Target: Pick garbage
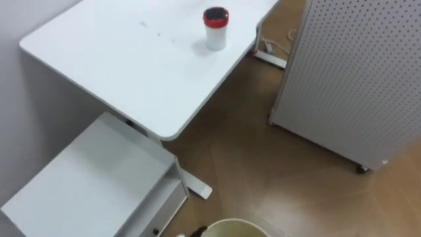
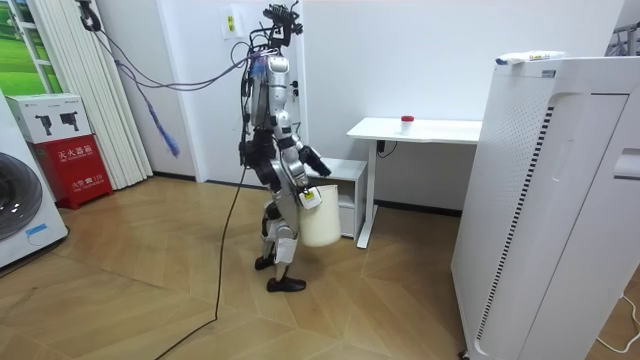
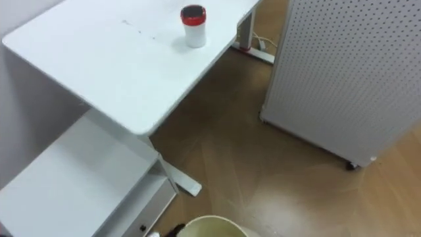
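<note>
Honestly, the small white cylindrical cup with a red lid [image 1: 216, 28] looks light, stiff and probably slick-sided; it stands upright toward 12 o'clock on the white rectangular bench [image 1: 118, 59]; I'd wrap it round the middle, below the lid, gently so it doesn't tip; the round cream plastic bin [image 1: 231, 228] sits at 6 o'clock; left hand [image 1: 196, 231] is beside its rim, right hand [image 2: 318, 170] at the bin too; can't tell either one's grip.

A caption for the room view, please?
Robot holding a cream bin stands near a white desk with a red-topped cup.
</note>
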Robot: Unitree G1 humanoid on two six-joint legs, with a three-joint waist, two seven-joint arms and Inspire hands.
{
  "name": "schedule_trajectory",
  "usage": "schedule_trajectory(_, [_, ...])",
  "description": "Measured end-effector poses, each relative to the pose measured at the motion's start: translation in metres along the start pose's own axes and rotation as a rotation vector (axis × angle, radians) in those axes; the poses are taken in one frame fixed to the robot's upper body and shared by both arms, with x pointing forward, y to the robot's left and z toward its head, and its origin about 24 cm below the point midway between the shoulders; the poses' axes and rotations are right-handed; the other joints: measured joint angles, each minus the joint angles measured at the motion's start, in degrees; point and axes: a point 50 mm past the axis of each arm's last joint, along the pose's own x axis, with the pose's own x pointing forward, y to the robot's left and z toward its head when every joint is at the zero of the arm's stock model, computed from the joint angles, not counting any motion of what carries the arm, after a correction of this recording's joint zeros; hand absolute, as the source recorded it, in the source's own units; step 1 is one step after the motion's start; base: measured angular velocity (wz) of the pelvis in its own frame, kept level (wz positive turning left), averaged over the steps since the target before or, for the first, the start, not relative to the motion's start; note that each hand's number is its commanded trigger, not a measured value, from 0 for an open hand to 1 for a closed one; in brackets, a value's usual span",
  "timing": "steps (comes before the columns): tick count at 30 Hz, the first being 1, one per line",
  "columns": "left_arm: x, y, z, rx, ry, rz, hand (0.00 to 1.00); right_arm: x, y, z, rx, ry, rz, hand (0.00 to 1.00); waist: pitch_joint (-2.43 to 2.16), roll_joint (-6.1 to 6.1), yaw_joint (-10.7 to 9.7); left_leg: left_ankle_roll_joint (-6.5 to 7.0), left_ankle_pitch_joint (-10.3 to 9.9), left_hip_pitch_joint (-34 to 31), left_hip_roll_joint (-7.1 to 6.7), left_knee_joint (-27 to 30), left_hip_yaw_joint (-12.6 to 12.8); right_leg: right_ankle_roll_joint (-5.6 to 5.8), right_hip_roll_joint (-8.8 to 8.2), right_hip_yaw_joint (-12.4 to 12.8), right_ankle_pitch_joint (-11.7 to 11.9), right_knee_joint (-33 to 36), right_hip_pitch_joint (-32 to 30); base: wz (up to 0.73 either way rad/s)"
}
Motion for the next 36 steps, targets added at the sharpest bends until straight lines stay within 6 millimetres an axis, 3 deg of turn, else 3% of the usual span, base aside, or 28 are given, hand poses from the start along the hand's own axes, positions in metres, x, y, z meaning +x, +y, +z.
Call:
schedule_trajectory(3, [-0.001, 0.016, 0.013, -0.023, -0.081, 0.105, 0.0, -0.004, -0.003, -0.011, 0.033, 0.015, -0.019, 1.0, -0.32, -0.15, -0.1, -0.15, 0.1, 3.8, -0.08, -1.9, 0.0, 0.33, 0.42, -0.1, 0.1, -1.9, 3.8, -0.01])
schedule_trajectory(5, [-0.005, 0.021, 0.01, -0.039, -0.084, 0.165, 0.0, -0.009, -0.005, -0.024, 0.052, 0.044, -0.03, 1.0, -1.11, -0.54, -0.2, -0.42, 0.2, 7.8, -0.04, -4.1, 0.0, 0.64, 1.09, 0.0, 0.2, -4.4, 8.0, -0.03])
schedule_trajectory(8, [-0.013, 0.022, 0.003, -0.059, -0.068, 0.22, 0.0, -0.015, -0.007, -0.037, 0.073, 0.069, -0.042, 1.0, -1.78, -1.16, -0.1, -0.54, 0.3, 11.3, 0.08, -5.8, 0.0, 0.91, 1.78, 0.1, 0.4, -6.5, 11.5, 0.0])
schedule_trajectory(10, [-0.018, 0.023, 0.005, -0.057, -0.081, 0.243, 0.0, -0.016, -0.008, -0.039, 0.084, 0.07, -0.049, 1.0, -1.89, -1.55, -0.2, -0.63, 0.4, 12.3, 0.05, -6.6, 0.0, 0.94, 1.85, 0.2, 0.4, -6.7, 12.2, -0.02])
schedule_trajectory(16, [-0.024, 0.037, 0.021, -0.066, -0.169, 0.317, 0.0, -0.019, -0.012, -0.041, 0.106, 0.055, -0.071, 1.0, -1.82, -1.7, -0.2, -0.64, 0.4, 16.3, 0.03, -7.9, -0.2, 1.14, 2.08, 0.2, 0.5, -8.0, 16.2, 0.0])
schedule_trajectory(22, [-0.028, 0.05, 0.023, -0.079, -0.181, 0.415, 0.0, -0.022, -0.011, -0.046, 0.101, 0.056, -0.099, 1.0, -1.76, -1.76, -0.4, -0.69, 0.4, 16.8, -0.08, -8.5, -0.2, 1.3, 2.09, 0.3, 0.6, -8.2, 16.6, -0.01])
schedule_trajectory(27, [-0.033, 0.068, 0.044, -0.07, -0.285, 0.517, 0.0, -0.022, -0.013, -0.047, 0.102, 0.059, -0.124, 1.0, -1.57, -1.46, -0.6, -0.69, 0.4, 17.0, -0.14, -8.5, -0.1, 1.43, 2.13, 0.7, 0.7, -8.1, 16.6, -0.02])
schedule_trajectory(31, [-0.04, 0.084, 0.061, -0.076, -0.394, 0.61, 0.0, -0.022, -0.013, -0.046, 0.101, 0.058, -0.127, 1.0, -1.41, -1.39, -0.5, -0.69, 0.4, 17.4, -0.21, -8.4, 1.5, 1.43, 2.08, 1.8, 0.7, -7.2, 15.4, -0.23])
schedule_trajectory(34, [-0.043, 0.092, 0.059, -0.079, -0.391, 0.649, 0.0, -0.021, -0.012, -0.044, 0.082, 0.06, -0.119, 1.0, -1.11, -1.59, 0.1, -0.69, 0.4, 18.5, -0.12, -8.6, 4.0, 1.42, 2.16, 3.2, 0.7, -6.0, 14.6, -0.42])
schedule_trajectory(36, [-0.045, 0.098, 0.057, -0.085, -0.384, 0.679, 0.0, -0.02, -0.012, -0.042, 0.071, 0.059, -0.116, 1.0, -1.03, -1.59, 0.7, -0.66, 0.1, 19.5, 0.02, -9.7, 6.1, 1.13, 2.41, 2.8, 0.9, -5.2, 13.5, -0.52])
